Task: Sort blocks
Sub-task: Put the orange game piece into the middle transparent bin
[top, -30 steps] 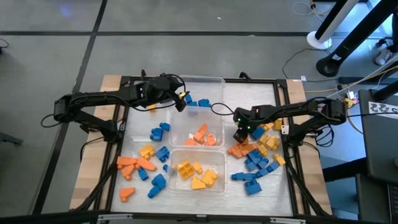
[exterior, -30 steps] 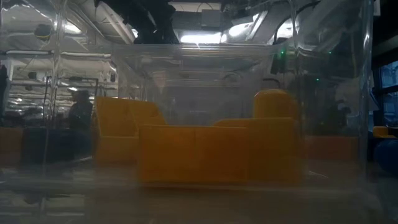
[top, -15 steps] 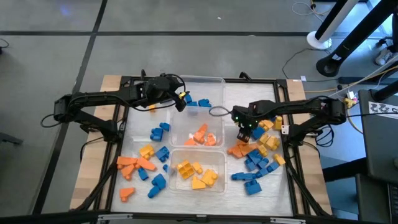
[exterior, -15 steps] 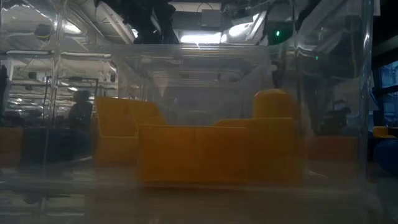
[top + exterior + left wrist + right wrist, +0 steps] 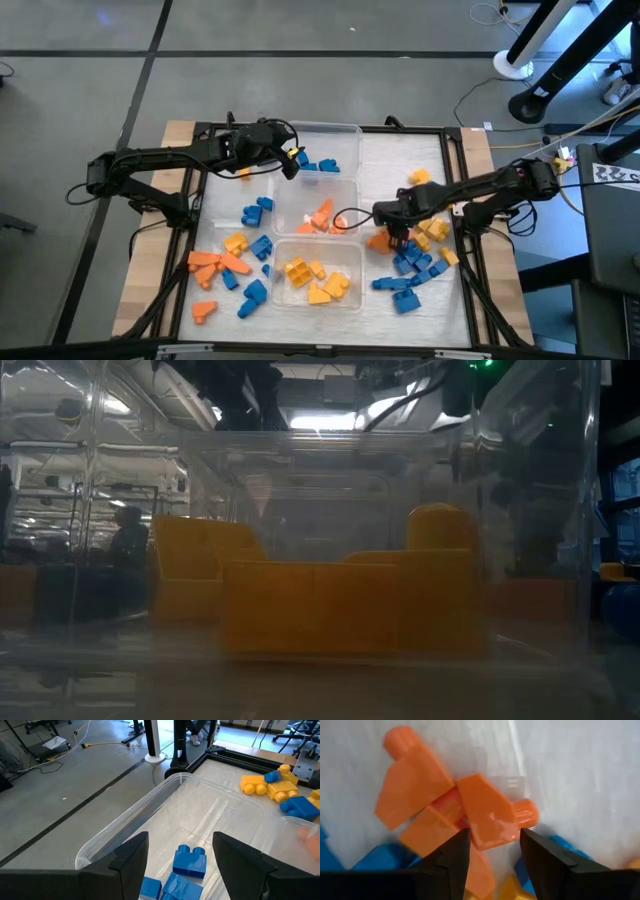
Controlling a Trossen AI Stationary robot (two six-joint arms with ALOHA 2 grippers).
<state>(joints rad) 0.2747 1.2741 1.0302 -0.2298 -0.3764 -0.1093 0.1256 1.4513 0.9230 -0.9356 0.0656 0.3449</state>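
Note:
Three clear tubs stand in a row down the table's middle: the far tub (image 5: 345, 130) holds blue blocks (image 5: 190, 862), the middle tub (image 5: 352, 205) orange ones, the near tub (image 5: 355, 255) yellow ones (image 5: 340, 610). My left gripper (image 5: 291, 165) hangs open over the far tub, with nothing between its fingers (image 5: 135, 852). My right gripper (image 5: 396, 235) points down into the right-hand pile of loose blocks (image 5: 415, 260). It is open, one finger on each side of an orange wedge block (image 5: 487, 815) that lies among other orange blocks. My right gripper comes from above with its fingertips (image 5: 457, 845) at the two sides of the orange wedge block's near end (image 5: 490, 837). Whether they touch it I cannot tell. The block lies on the pile against its orange neighbours.
Loose blue, orange and yellow blocks lie left of the tubs (image 5: 235, 265). More are scattered right of them, with a lone yellow block (image 5: 418, 177) farther back. A black frame (image 5: 455, 200) borders the work mat. The right arm's cable (image 5: 345, 220) loops over the middle tub.
My right gripper has swung toward the table's near edge, from beside the middle tub to over the orange blocks of the right pile. It has tipped and rolled until it points straight down. A yellow block behind the arm has come into sight.

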